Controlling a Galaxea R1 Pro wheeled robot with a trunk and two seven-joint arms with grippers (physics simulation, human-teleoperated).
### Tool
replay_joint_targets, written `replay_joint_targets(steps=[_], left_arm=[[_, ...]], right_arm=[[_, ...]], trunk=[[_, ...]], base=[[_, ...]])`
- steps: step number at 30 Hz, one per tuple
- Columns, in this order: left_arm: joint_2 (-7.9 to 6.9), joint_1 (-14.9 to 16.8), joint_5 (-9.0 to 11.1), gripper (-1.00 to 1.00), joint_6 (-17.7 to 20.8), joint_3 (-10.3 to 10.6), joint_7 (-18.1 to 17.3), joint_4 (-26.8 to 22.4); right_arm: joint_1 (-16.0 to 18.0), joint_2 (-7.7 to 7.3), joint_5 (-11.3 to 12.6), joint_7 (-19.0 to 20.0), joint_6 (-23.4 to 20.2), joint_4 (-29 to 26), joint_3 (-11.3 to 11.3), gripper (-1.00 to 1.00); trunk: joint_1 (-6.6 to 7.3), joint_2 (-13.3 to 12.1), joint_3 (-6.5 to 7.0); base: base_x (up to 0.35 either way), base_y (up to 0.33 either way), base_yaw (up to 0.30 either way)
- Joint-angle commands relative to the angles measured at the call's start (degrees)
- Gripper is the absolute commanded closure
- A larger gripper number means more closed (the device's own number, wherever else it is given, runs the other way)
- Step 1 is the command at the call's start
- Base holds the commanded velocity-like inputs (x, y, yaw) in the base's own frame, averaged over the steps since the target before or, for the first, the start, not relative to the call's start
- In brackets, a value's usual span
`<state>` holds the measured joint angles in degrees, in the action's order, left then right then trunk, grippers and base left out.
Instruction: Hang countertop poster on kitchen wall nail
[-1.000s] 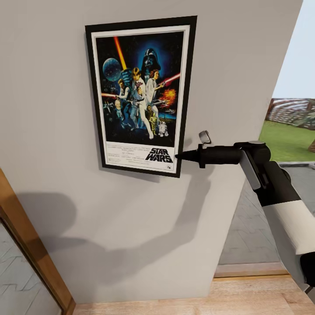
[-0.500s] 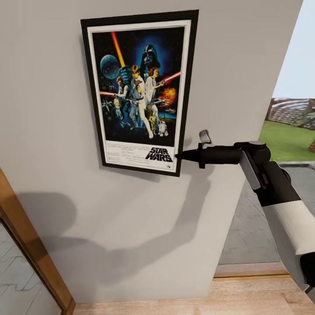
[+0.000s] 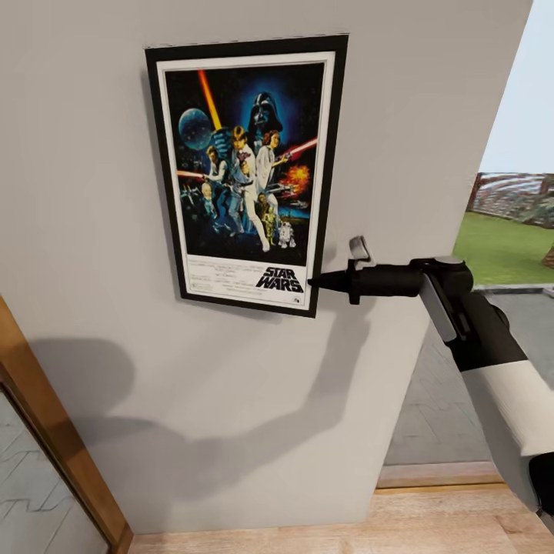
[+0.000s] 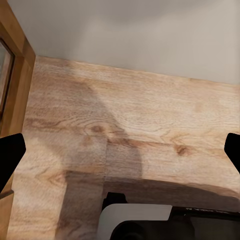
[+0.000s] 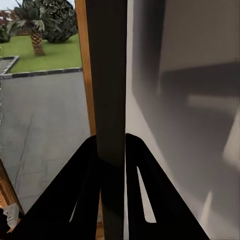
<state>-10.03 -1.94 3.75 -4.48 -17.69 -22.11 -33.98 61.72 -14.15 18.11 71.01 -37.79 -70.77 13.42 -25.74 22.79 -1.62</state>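
The Star Wars poster [image 3: 246,169], black-framed with a white inner border, lies flat against the pale wall, tilted slightly. My right gripper [image 3: 315,280] is shut on the frame's lower right edge, reaching in from the right. In the right wrist view the frame edge [image 5: 107,75] runs as a dark strip between the two black fingers [image 5: 82,180]. My left gripper [image 4: 120,150] is open, pointing down at the wooden floor [image 4: 125,100] with nothing between its fingers. No nail can be made out. The kitchen countertop is out of view.
A wooden door frame [image 3: 54,431] stands at the lower left. The wall [image 3: 231,400] ends at the right, where an opening [image 3: 508,246] looks out on grass and paving. Wood flooring [image 3: 385,531] runs along the wall's foot.
The poster's top edge rose against the wall, then came back down; its lower right corner stayed in the gripper. The right gripper has dipped slightly.
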Motion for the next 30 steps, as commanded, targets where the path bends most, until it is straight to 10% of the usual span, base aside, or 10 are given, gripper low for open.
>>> replay_joint_targets(steps=[1, 30], left_arm=[[0.01, 0.01, 0.39, -1.0, 0.08, -0.12, -0.36, -0.04], [-0.13, 0.01, 0.39, -1.0, 0.08, -0.08, -0.36, -0.04]], right_arm=[[-0.16, -0.07, 0.53, 0.02, -0.62, 0.01, 0.12, 1.0], [-0.55, 0.0, 0.53, 0.01, -0.62, 0.01, 0.12, 1.0]], trunk=[[-0.04, 0.13, -0.12], [-0.04, 0.13, -0.12]], base=[[0.0, 0.0, 0.0], [0.0, 0.001, 0.0]])
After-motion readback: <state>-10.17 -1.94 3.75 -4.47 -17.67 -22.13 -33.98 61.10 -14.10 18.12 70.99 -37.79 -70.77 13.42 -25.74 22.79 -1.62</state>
